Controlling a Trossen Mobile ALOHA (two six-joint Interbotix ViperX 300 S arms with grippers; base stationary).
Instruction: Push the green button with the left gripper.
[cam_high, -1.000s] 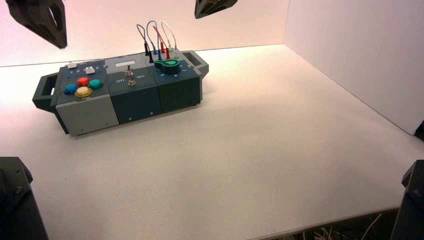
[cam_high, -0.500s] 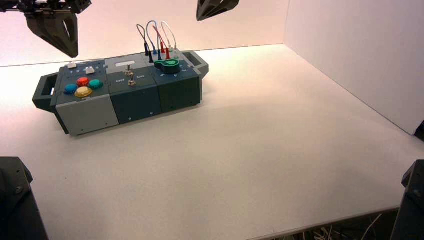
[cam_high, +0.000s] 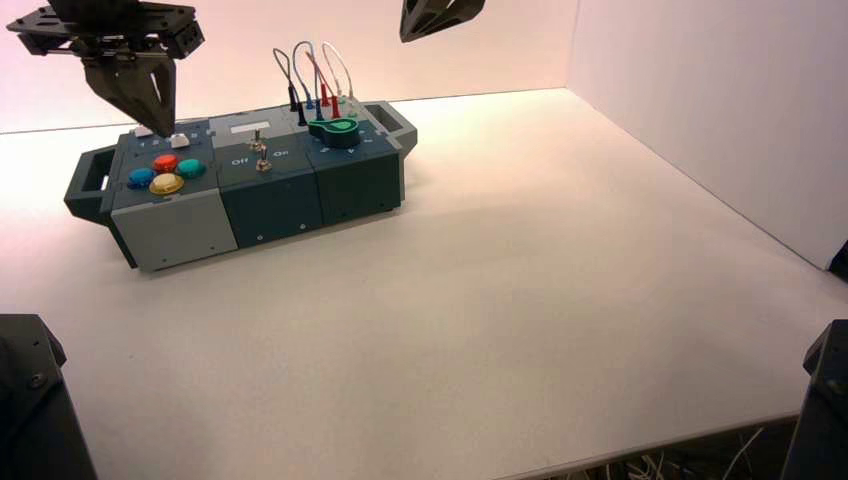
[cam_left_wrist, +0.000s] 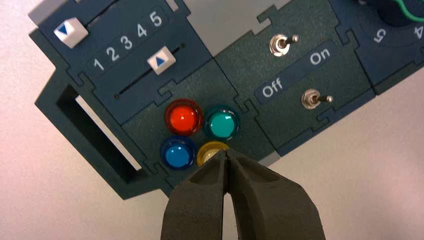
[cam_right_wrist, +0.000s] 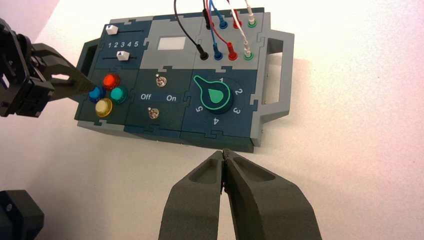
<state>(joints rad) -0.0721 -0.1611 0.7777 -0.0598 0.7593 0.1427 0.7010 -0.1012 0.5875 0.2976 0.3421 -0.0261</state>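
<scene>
The green button is a round teal dome in a cluster with the red, blue and yellow buttons at the box's left end; it also shows in the high view and the right wrist view. My left gripper is shut and empty, hovering just above the button cluster. In the left wrist view its tip lies over the yellow button, just short of the green one. My right gripper is shut and held high near the box's front.
The box also carries two white sliders beside numbers 1 to 5, two toggle switches by Off/On lettering, a green teardrop knob and plugged wires. A white wall stands at the right.
My left gripper has moved right and down, from the upper left corner to just above the box's button cluster. The right gripper stays about where it was.
</scene>
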